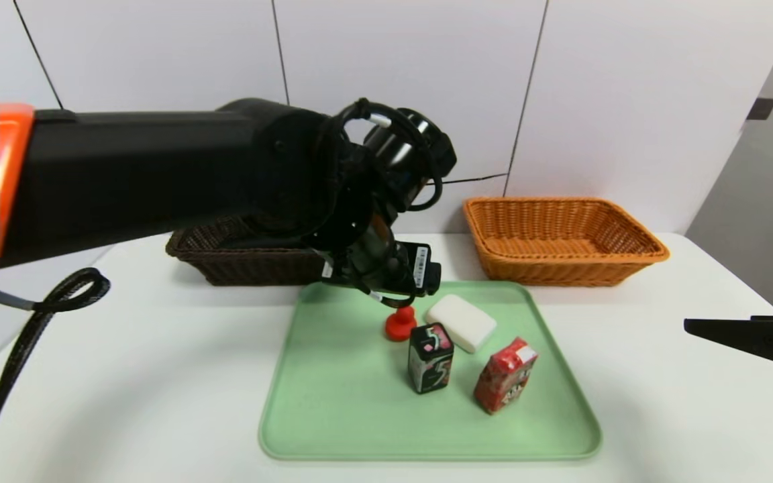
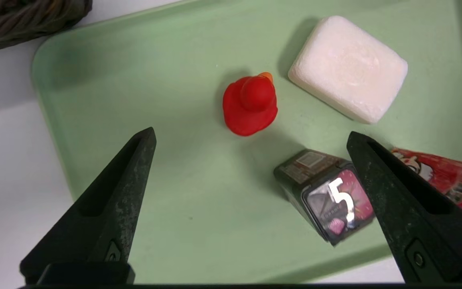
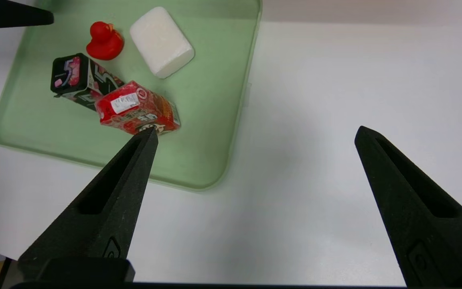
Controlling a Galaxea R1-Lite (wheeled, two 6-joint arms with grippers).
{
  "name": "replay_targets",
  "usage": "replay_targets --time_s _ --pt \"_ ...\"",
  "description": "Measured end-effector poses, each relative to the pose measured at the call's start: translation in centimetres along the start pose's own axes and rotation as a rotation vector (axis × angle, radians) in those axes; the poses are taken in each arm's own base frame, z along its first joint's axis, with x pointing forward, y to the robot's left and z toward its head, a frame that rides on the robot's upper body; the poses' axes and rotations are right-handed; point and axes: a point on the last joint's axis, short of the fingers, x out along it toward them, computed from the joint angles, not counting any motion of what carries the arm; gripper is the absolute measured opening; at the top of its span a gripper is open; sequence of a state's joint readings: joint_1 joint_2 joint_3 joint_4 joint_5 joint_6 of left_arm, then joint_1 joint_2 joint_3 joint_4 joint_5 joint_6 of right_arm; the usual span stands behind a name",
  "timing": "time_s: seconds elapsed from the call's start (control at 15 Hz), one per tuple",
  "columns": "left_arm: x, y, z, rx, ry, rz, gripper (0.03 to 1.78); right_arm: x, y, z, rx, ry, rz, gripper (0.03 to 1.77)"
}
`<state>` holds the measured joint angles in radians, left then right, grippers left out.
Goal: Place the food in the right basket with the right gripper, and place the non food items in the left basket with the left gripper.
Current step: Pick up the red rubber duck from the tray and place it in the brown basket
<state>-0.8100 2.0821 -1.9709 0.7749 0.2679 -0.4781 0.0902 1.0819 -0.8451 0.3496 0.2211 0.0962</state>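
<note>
Left wrist view: left gripper (image 2: 251, 136), fingers spread, hangs above the red rubber duck (image 2: 250, 105), apparently lining up a grasp; right gripper (image 3: 255, 134) parked, fingers apart.

A white table (image 1: 158, 349) fills the room's foreground; at twelve o'clock stands a white panelled wall (image 1: 393, 67) with dark seams.

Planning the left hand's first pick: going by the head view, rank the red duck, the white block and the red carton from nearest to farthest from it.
1. Red duck, right under the open left hand, at the tray's back.
2. White block, beside the duck, toward the orange basket.
3. Red carton, toward the tray's front, on the right.
</note>
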Motion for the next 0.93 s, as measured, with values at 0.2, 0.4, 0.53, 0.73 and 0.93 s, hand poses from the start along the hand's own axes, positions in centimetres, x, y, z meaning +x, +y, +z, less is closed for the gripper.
replay_targets --time_s 0.2,0.4,0.53,0.73,0.93 --pt "2.0 -0.5 -0.4 0.008 0.022 0.011 1.69 0.1 -0.1 -0.4 0.005 0.009 -0.005 1.7" --pt "3.4 -0.7 -0.8 0.011 0.041 0.023 1.69 0.0 -0.2 -0.6 0.006 0.012 -0.006 1.7" --pt "4.2 -0.9 -1.0 0.011 0.049 0.028 1.69 0.0 -0.2 -0.7 0.007 0.014 -0.008 1.7" --pt "5.5 -1.0 -1.4 0.012 0.073 0.043 1.69 0.0 -0.2 -1.0 0.008 0.018 -0.01 1.7" --pt "6.6 -0.8 -1.7 0.0 0.092 0.059 1.69 -0.1 -0.4 -1.1 0.015 0.016 -0.021 1.7"
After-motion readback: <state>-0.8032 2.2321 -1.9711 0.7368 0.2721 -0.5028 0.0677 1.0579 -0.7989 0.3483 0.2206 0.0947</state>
